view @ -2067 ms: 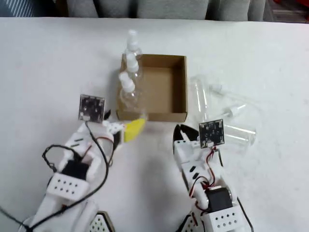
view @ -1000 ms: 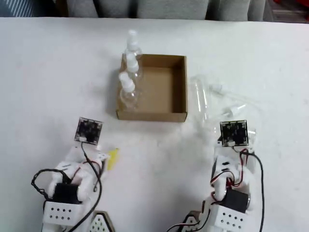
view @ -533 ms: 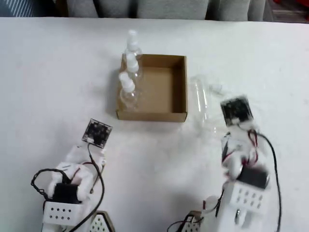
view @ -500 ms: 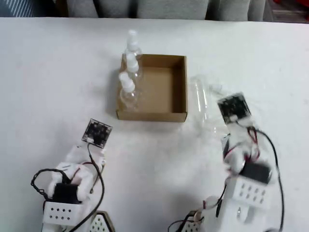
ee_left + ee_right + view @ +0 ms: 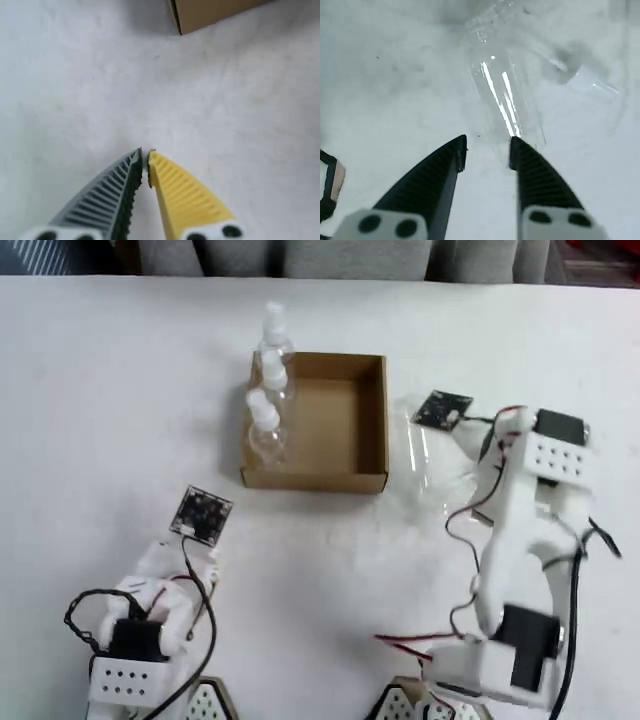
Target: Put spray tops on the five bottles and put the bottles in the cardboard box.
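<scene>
Right of the square cardboard box (image 5: pixel 315 480), our right gripper (image 5: pixel 487 147) hangs, ribbed black jaws apart, over a clear cylindrical bottle (image 5: pixel 505 95) lying flat; near left, our left gripper (image 5: pixel 145 155) is closed, empty.

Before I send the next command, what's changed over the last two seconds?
The left claw pulled back from the box toward its base, shut. The right claw swung from the box's front out over a lying clear bottle, open. No grasp or release seen. Box and three topped bottles stayed put.
</scene>
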